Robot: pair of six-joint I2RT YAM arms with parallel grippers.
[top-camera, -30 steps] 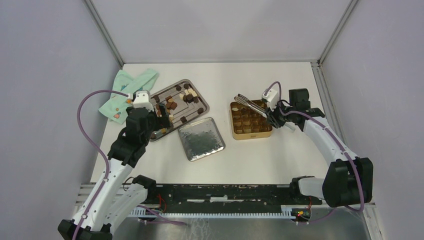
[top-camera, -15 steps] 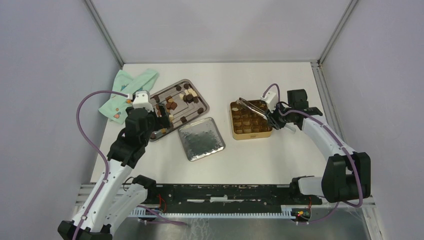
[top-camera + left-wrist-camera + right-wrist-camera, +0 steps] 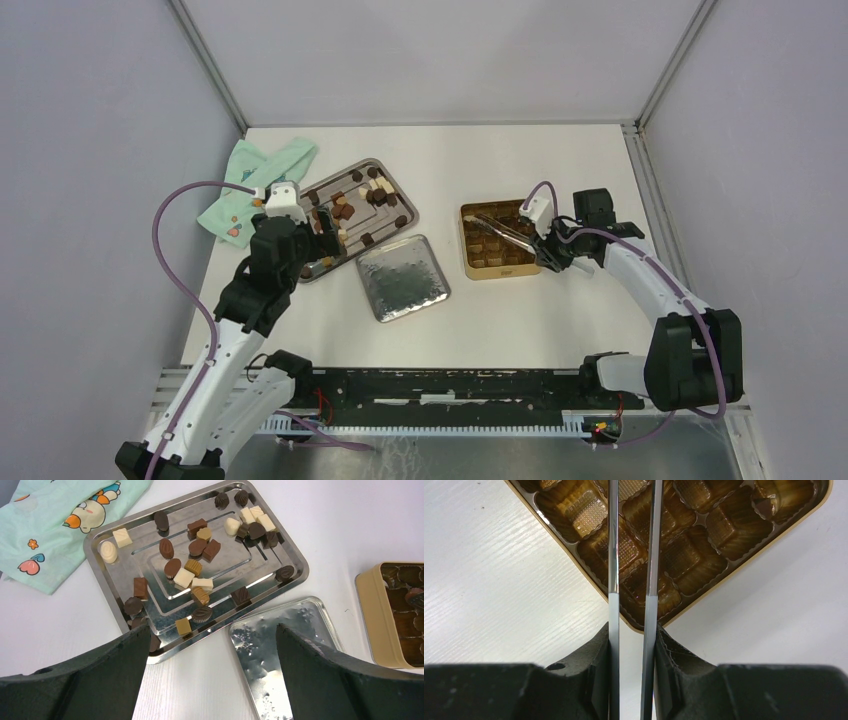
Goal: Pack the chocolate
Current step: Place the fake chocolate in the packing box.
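Right hand (image 3: 631, 640) pinching tongs (image 3: 613, 555) is lowering them over tin (image 3: 500, 270) ahead, likely placing; left hand (image 3: 211, 632) hovering wide over chocolate (image 3: 183, 577).

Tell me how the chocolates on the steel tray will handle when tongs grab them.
Probably light: each chocolate is tiny beside the steel tray. Likely slippery: smooth rounded pieces on polished metal may skid or pop from the thin tongs. The domed ones could roll; the square blocks should sit steadier.

No readable text, labels or numbers anywhere
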